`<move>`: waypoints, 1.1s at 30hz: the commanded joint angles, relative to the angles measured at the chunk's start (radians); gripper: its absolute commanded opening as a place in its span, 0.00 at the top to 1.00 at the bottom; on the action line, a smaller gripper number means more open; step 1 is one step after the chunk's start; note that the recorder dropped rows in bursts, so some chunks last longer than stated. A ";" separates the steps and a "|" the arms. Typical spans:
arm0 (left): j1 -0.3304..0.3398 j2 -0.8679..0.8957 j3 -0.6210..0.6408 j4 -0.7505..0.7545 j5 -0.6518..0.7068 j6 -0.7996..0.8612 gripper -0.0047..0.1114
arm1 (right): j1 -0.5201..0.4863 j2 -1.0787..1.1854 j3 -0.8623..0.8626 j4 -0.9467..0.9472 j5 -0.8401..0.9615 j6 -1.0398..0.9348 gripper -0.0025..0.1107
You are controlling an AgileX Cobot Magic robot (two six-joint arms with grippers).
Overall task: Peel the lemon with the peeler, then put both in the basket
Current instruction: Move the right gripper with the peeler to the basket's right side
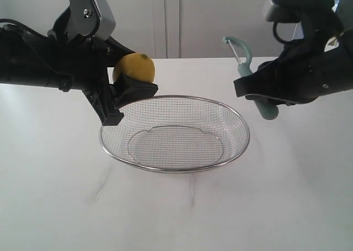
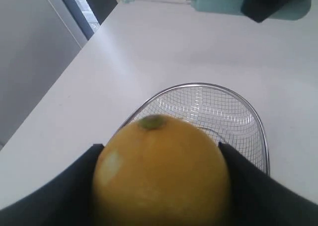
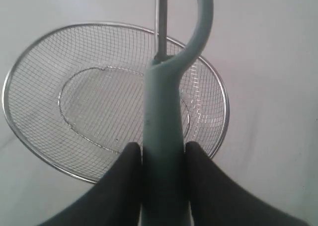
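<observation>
The yellow lemon (image 1: 135, 69) is held in the air over the basket's left rim, with my left gripper (image 1: 128, 81) shut on it. Up close, the lemon (image 2: 161, 171) fills the space between both black fingers (image 2: 64, 196), its greenish nub pointing up. The pale teal peeler (image 1: 251, 74) is upright to the right of the basket (image 1: 175, 169), my right gripper (image 1: 259, 94) shut on its handle. In the right wrist view the peeler (image 3: 166, 112) rises between the two fingers (image 3: 124, 176), above the mesh basket (image 3: 30, 62).
A white table (image 1: 66, 207) carries the basket at its middle. A pale wall (image 1: 182, 19) stands behind the table's far edge. Both black arms hang over the table at the left and right of the basket.
</observation>
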 commanded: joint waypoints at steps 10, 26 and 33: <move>-0.004 -0.005 -0.002 -0.011 0.021 -0.015 0.96 | -0.003 0.133 0.000 -0.004 -0.062 0.005 0.98; -0.004 -0.005 -0.002 -0.009 0.043 -0.032 0.96 | -0.001 0.292 -0.048 0.031 -0.220 -0.188 0.98; -0.004 -0.005 -0.002 -0.009 0.043 -0.034 0.96 | -0.001 0.377 -0.168 0.034 -0.109 -0.217 0.98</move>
